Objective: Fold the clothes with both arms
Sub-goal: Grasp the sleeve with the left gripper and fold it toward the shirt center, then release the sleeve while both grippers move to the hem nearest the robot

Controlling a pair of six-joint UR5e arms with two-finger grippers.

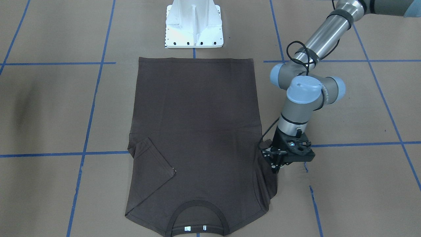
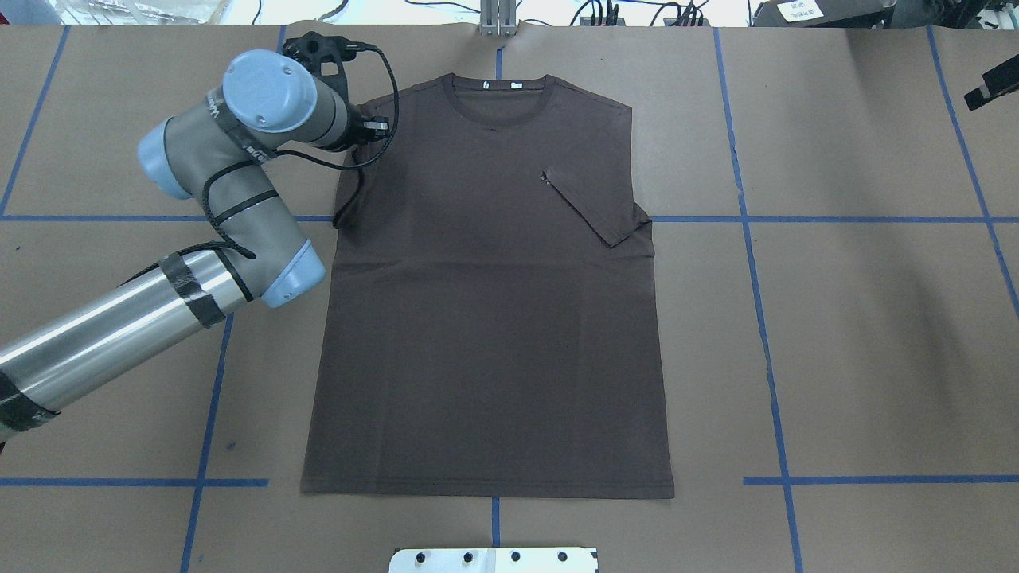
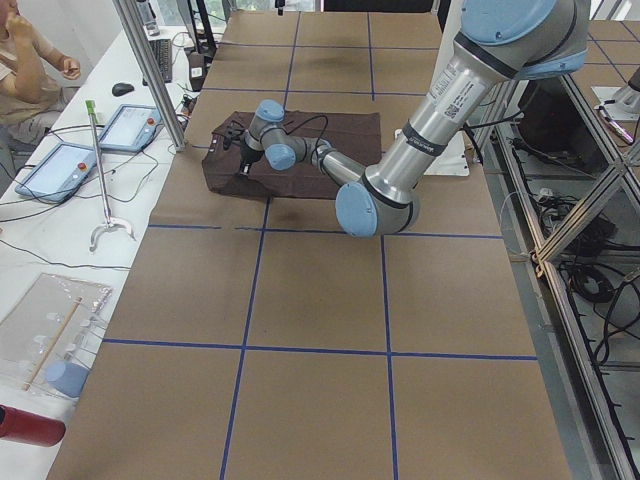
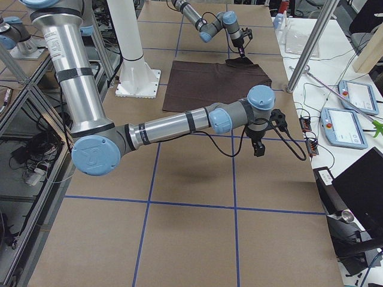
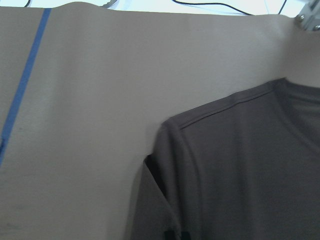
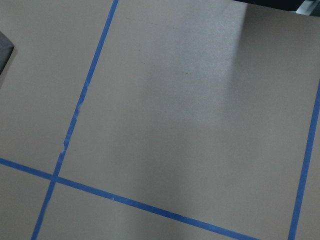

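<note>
Brown paper ruled with blue tape covers the counter (image 2: 876,358), and the dark brown T-shirt (image 2: 486,318) lies flat at the middle of the overhead frame. Its long axis runs top to bottom, with the collar (image 2: 497,99) at the top. The sleeve on the frame's right (image 2: 593,207) lies folded in over the chest. The other sleeve (image 1: 268,184) stands bunched beneath the left tool (image 1: 275,166), which appears clenched on that sleeve's edge, though its tips barely show. From there the shirt's body lies toward the overhead frame's right, so the fold should probably carry the sleeve across that way. The right tool (image 4: 257,148) hangs over bare paper, well apart from the shirt, and I cannot tell whether it is clenched or released. The left arm is far nearer.
</note>
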